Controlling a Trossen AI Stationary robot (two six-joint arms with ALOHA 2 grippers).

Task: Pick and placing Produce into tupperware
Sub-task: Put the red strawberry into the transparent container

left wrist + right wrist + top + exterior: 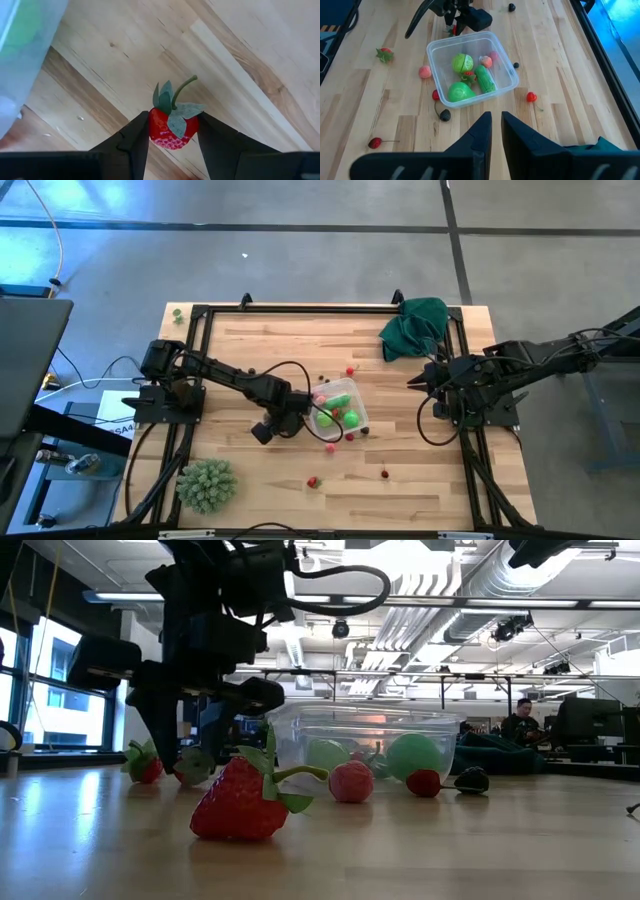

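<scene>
My left gripper (172,137) clamped on a strawberry (171,129) on the table just beside the tub (352,396), tub mid-table holding green pieces (462,64), right gripper (496,131) fingers together, parked at right edge.

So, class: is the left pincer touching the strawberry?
Touching. In the left wrist view, the left pincer has both fingers pressed against the strawberry, no gap on either side.

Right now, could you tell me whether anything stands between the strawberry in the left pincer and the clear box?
Nothing visible does. The left pincer is shut on the strawberry right beside the tupperware; only the box's own wall must be cleared.
</scene>
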